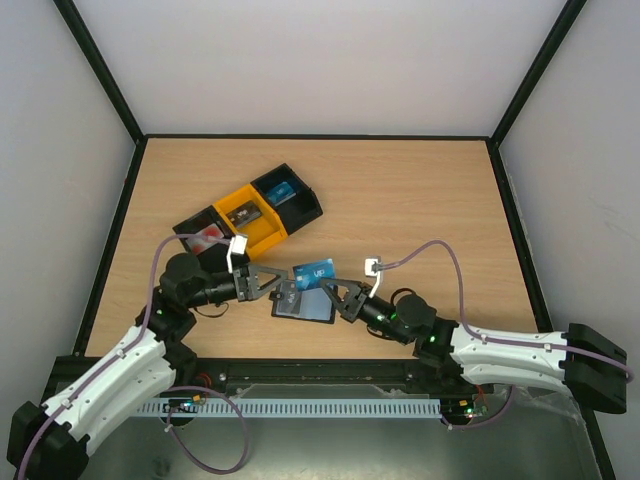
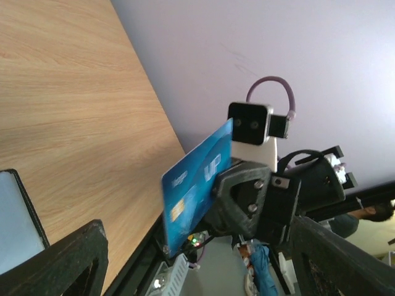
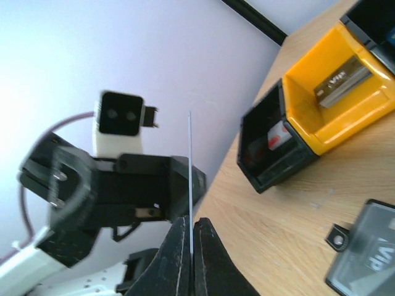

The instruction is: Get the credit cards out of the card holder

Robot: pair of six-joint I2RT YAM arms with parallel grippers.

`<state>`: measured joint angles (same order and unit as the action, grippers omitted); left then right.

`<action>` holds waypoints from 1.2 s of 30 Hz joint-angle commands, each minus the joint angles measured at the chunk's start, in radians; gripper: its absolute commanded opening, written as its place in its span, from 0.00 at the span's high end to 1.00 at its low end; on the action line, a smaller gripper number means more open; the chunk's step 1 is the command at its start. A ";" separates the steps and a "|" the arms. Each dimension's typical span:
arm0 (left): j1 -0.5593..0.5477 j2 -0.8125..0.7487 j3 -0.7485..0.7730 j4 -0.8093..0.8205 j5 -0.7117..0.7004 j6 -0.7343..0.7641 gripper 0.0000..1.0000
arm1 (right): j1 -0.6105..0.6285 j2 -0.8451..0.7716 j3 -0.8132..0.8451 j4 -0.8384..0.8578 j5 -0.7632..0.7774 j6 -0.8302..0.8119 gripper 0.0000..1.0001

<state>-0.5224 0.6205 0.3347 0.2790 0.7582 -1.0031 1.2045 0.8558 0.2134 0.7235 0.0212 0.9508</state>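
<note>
The card holder (image 1: 303, 304), black with a grey-blue panel, lies flat on the table between my two grippers. It also shows in the right wrist view (image 3: 365, 259) and at the left edge of the left wrist view (image 2: 13, 216). My right gripper (image 1: 330, 292) is shut on a blue credit card (image 1: 314, 271) and holds it on edge above the holder. The card is edge-on between the right gripper's tips (image 3: 191, 229) and face-on in the left wrist view (image 2: 194, 188). My left gripper (image 1: 272, 287) is open, its fingers (image 2: 68, 262) wide apart, at the holder's left edge.
A row of bins stands behind the grippers: a black bin (image 1: 205, 233) with a red card, a yellow bin (image 1: 250, 212) with a dark card, and a black bin (image 1: 286, 192) with a blue card. The first two show in the right wrist view (image 3: 271, 148).
</note>
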 commanded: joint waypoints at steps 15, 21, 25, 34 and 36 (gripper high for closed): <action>-0.008 0.039 -0.068 0.257 0.066 -0.124 0.42 | -0.002 0.032 -0.038 0.250 -0.004 0.188 0.98; -0.014 0.065 -0.076 0.285 0.065 -0.129 0.56 | -0.002 0.100 -0.033 0.332 -0.040 0.232 0.98; -0.014 0.086 -0.072 0.304 0.066 -0.134 0.74 | -0.002 0.133 -0.022 0.344 -0.051 0.235 0.98; -0.015 0.091 -0.079 0.322 0.049 -0.145 0.97 | -0.002 0.167 -0.038 0.346 -0.043 0.258 0.97; -0.016 0.092 -0.086 0.324 0.044 -0.147 0.97 | -0.002 0.164 -0.046 0.346 -0.036 0.259 0.97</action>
<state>-0.5335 0.7151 0.2619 0.5571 0.8108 -1.1526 1.2037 1.0187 0.1871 1.0252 -0.0265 1.1946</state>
